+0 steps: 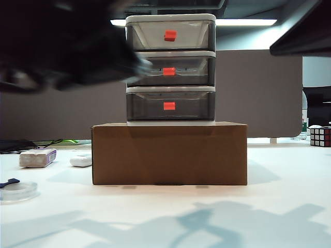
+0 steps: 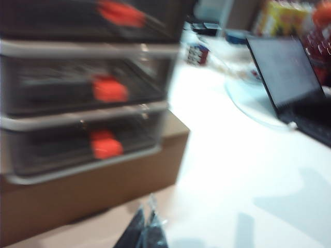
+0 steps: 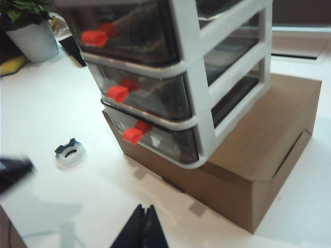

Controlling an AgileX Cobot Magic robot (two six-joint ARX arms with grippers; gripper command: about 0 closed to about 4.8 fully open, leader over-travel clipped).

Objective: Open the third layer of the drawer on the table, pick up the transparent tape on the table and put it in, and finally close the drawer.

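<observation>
Exterior view shows you at step one: third layer (image 1: 169,106) shut, transparent tape (image 1: 17,189) on worktop (image 1: 279,206) left of the drawer (image 1: 170,70); both hands, left hand (image 2: 145,231) and right hand (image 3: 143,229), pinched empty, so next catch its handle.

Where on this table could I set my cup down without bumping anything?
Bare table lies in front of the cardboard box and right of it, up to the puzzle cube. The left is crowded: transparent tape, white block, small white oval.
</observation>
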